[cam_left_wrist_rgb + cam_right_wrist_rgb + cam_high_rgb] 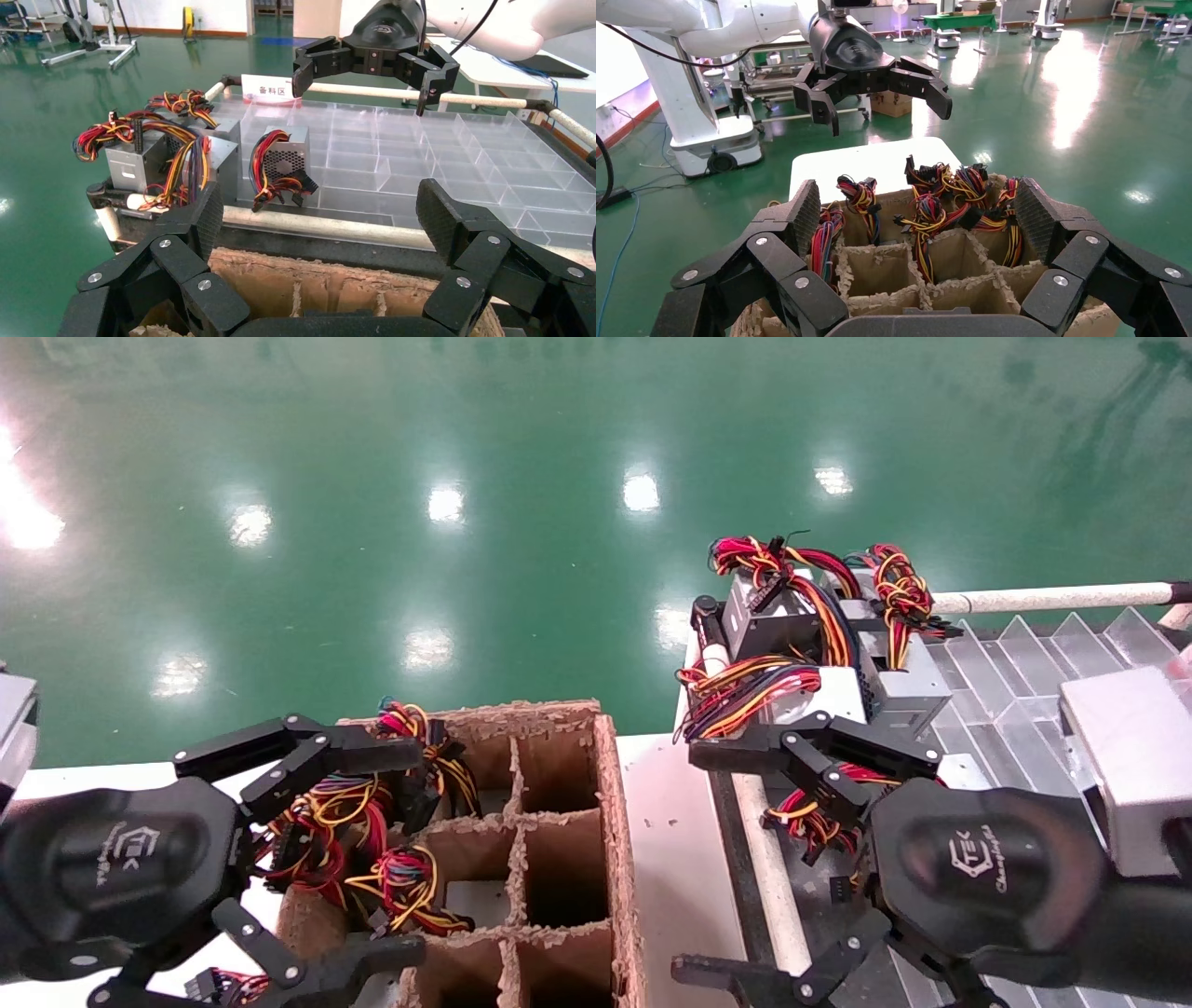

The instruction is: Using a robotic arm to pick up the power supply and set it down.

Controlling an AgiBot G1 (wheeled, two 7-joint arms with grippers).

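Note:
The power supply (824, 694) is a light silver box with a mesh face (284, 161) and loose red, yellow and black wires. It lies at the near left of the clear divided tray (1010, 686), beside two darker grey boxes (773, 617). My right gripper (694, 864) hangs open above it, with nothing between its fingers; it also shows far off in the left wrist view (365, 88). My left gripper (410, 850) stands open and empty over the cardboard box (610, 822).
The cardboard box (877, 270) has paper dividers. Wire bundles (933, 203) fill its left cells and the right cells look empty. A white pipe rail (1043, 598) edges the tray. The white table (666, 840) shows between box and tray. Green floor lies beyond.

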